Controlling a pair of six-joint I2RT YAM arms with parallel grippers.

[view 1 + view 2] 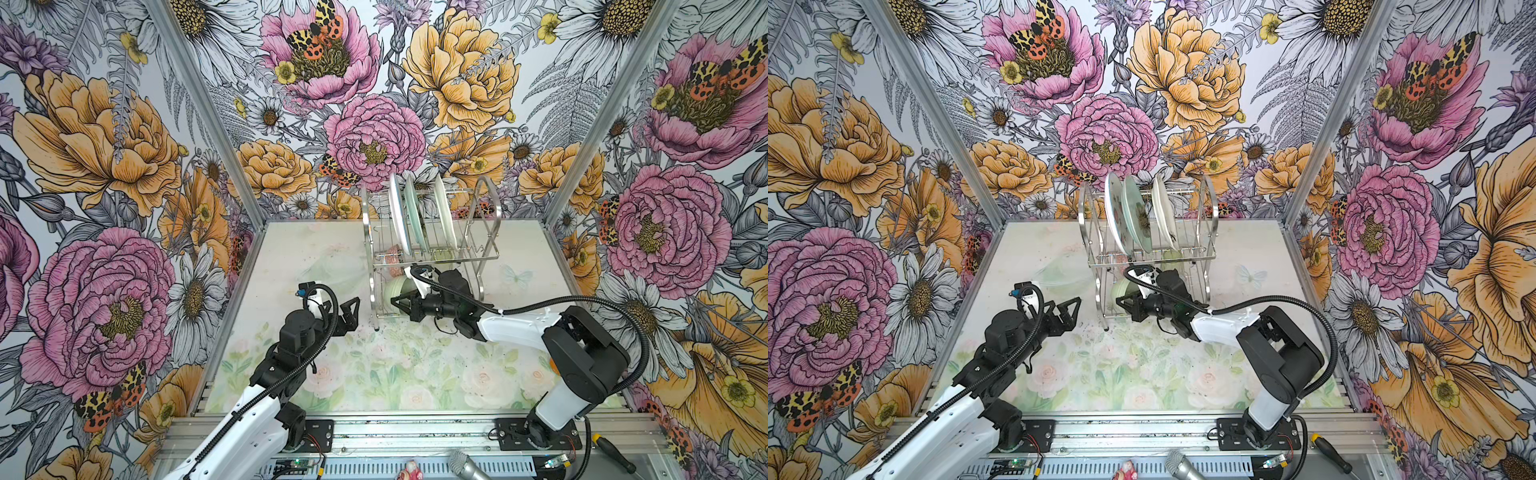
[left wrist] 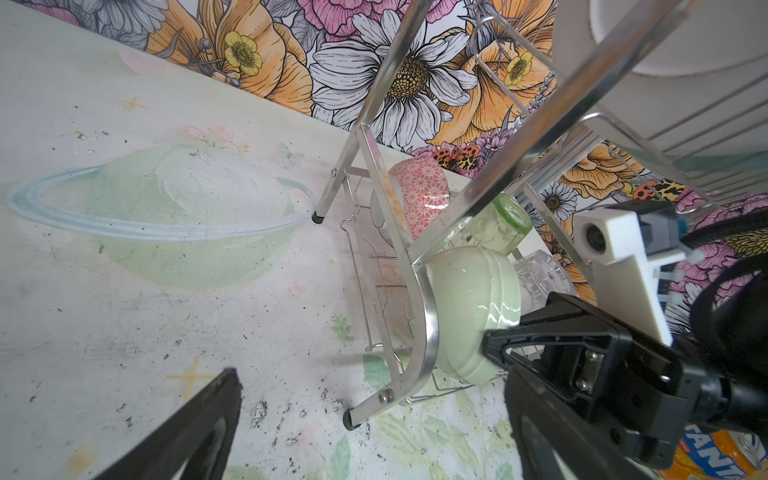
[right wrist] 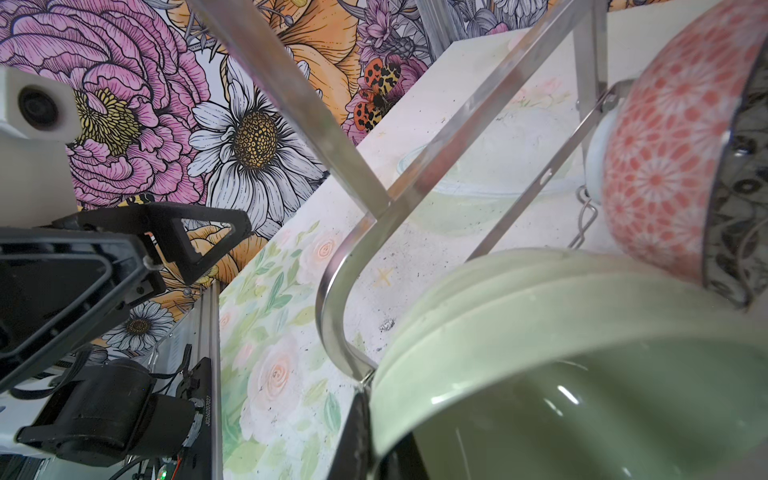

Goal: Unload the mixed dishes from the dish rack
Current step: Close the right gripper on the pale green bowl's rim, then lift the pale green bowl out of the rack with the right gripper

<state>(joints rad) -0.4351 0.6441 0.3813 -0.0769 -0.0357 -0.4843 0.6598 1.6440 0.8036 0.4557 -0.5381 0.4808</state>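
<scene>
Pale green bowl (image 2: 473, 299): lies on its side in the lower tier of the dish rack (image 1: 367, 224), at the front corner by the curved leg. Right fingers (image 1: 397, 304) reach into that tier, clamped on the bowl's rim. Left fingers (image 1: 352, 308) are spread wide and empty, above the tabletop (image 1: 374, 374) just left of the rack. Three plates (image 1: 411, 216) stand upright on the rack's top shelf. Orange can (image 2: 715, 457) in front of the rack, by the right arm: reads "FANTA", partly covered.

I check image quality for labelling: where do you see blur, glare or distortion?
Right wrist view: the pale green bowl, very near, is blurred. Left wrist view: bright glare on a chrome leg of the dish rack. Both top views: sharp, but the flowered walls splay outward, wide-angle.
</scene>
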